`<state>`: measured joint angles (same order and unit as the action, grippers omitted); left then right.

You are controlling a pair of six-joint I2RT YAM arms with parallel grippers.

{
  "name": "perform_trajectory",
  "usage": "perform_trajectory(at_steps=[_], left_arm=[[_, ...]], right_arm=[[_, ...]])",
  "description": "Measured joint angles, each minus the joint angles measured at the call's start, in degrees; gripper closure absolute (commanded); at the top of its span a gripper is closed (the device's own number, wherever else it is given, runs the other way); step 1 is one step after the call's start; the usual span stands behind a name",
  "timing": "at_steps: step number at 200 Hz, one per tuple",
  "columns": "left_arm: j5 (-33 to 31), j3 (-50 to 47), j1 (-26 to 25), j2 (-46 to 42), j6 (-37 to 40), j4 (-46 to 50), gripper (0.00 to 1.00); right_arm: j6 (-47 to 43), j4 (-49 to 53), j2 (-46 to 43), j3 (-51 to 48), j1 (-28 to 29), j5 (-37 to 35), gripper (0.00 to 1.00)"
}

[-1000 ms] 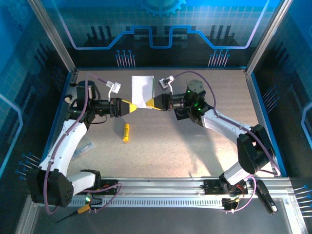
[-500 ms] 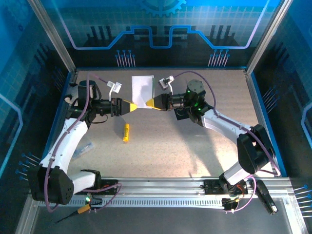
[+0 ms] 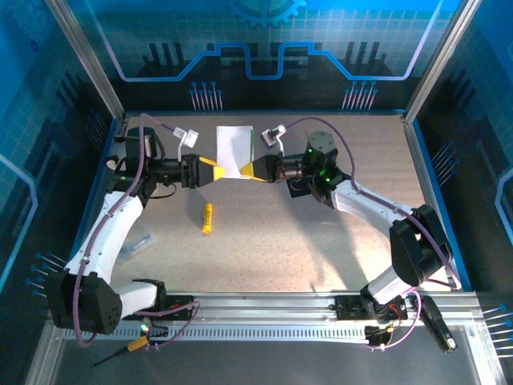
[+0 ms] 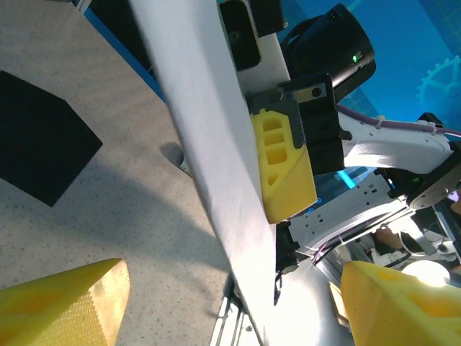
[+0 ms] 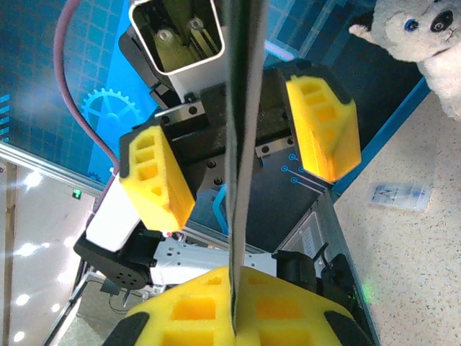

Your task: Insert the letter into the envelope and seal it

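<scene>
Your right pincer (image 3: 244, 172) grips the letter (image 3: 234, 147) aloft at the desk's (image 3: 321, 241) twelve o'clock, the left pincer (image 3: 220, 171) gaping wide around it; the envelope (image 4: 39, 137) lies flat, apparently unfilled, insertion and sealing undone.

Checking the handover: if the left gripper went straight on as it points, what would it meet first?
Probably the letter, edge-on between the open fingers of the left gripper; the right gripper pinching it sits just behind, depth unclear.
</scene>
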<state>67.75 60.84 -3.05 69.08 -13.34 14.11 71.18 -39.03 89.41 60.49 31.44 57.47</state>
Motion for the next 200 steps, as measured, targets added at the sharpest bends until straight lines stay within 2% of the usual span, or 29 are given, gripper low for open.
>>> perform_trajectory(at_steps=[12,40,48,58,66,73,93,124,165,178,200], left_arm=[[0.02,1.18,0.00,0.70,0.00,-0.07,0.28],[0.04,2.69,0.00,2.64,-0.52,-0.57,0.57],[0.07,2.80,0.00,3.06,-0.55,-0.74,0.69],[0.04,2.82,0.00,3.50,-0.31,-1.01,0.90],[0.07,2.82,0.00,3.74,-0.72,-1.11,1.00],[0.17,2.82,0.00,3.85,-0.74,-1.22,1.00],[0.48,2.82,0.00,3.91,-0.90,-1.53,1.00],[0.52,2.78,-0.04,3.91,-0.92,-1.55,1.00],[0.52,1.75,-0.94,3.96,-1.31,-1.99,1.00],[0.52,1.57,-1.38,4.02,-1.31,-1.99,1.00],[0.50,1.55,-1.68,4.07,-1.53,-2.60,1.00]], right_arm=[[0.00,0.00,0.00,0.00,0.00,0.02,1.00],[0.00,0.00,0.00,0.00,0.00,0.00,1.00],[0.00,0.00,0.00,0.00,0.00,0.00,1.00],[0.00,0.00,0.00,0.00,0.00,0.02,1.00],[0.00,0.00,0.00,0.00,0.00,0.00,1.00],[0.00,0.02,0.00,0.00,0.00,-0.02,0.99],[0.07,0.17,0.00,0.00,0.00,-0.02,0.78],[-1.16,0.48,-0.02,0.07,-0.39,-0.02,0.62],[-4.72,3.98,0.00,3.58,-2.27,-0.48,0.62],[-5.44,4.11,0.15,4.90,-2.43,-0.44,0.67],[-5.97,3.76,1.44,6.49,-2.43,-0.44,0.85]])
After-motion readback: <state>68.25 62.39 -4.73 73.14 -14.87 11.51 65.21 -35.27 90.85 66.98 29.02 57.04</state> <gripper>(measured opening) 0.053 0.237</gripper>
